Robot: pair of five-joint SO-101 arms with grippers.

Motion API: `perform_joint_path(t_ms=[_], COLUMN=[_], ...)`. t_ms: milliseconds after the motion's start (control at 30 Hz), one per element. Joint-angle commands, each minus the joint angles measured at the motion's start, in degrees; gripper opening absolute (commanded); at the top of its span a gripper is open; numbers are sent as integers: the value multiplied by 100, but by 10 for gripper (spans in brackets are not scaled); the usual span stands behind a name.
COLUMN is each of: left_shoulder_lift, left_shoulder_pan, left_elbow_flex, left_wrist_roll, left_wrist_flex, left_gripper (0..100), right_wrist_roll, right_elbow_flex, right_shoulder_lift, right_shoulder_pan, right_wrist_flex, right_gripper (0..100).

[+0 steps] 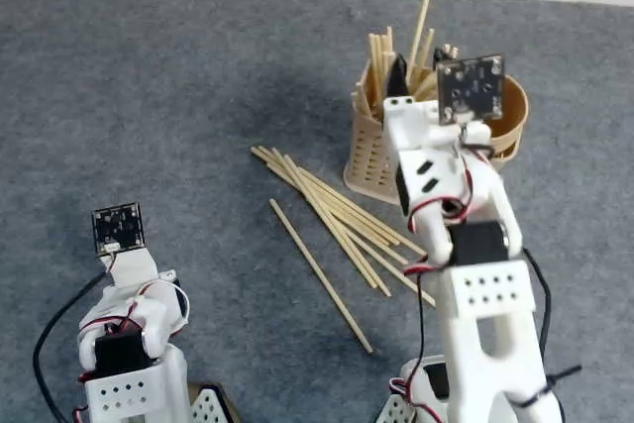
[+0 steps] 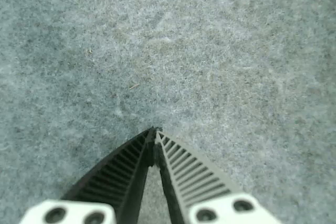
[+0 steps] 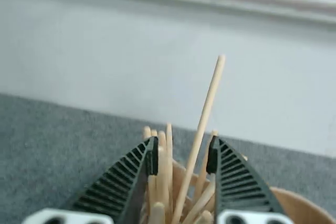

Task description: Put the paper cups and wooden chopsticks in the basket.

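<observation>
My right claw (image 3: 182,156) hangs over the pale slatted wicker basket (image 1: 369,160), jaws parted and gripping nothing. A bundle of thin wooden chopsticks (image 1: 381,56) stands upright in the basket below them, and one tall stick (image 3: 207,108) leans up through the gap. My left claw (image 2: 156,132) is clenched tip to tip on nothing, low over the bare grey felt surface (image 1: 149,96), well apart from everything.

A loose fan of chopsticks (image 1: 332,220) lies on the surface just beside the basket, with a single stick (image 1: 319,274) a little apart from it. A smooth tan round rim (image 1: 513,116) sits at the basket's right side. It may be a paper cup; I cannot tell.

I judge this drop done. To finish it well I should lift straight up with the jaws wide, so the leaning stick is not dragged out and the light basket is not tipped. Then I should take the fan across its middle, pinching only a few sticks at once.
</observation>
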Motion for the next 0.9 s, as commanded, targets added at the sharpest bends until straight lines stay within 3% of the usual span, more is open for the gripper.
perform_joint_path(t_ms=[0,300,500,867], left_shoulder_lift=[-66,-66,-66,-66], left_shoulder_pan=[136,136,136,136], left_elbow_flex=[110,110,110,110], left_wrist_roll=[0,0,0,0], left_wrist_flex=[35,35,35,35], left_gripper=[6,6,6,6], right_wrist_roll=[0,-26,-9,9], right_elbow_flex=[-242,-224,-268,-207], right_shoulder_lift=[-549,-1209,-1297,-1209], right_shoulder_pan=[-268,-699,-1534,-2774], right_wrist_flex=[22,57,1068,2598], right_gripper=[159,158,80,78])
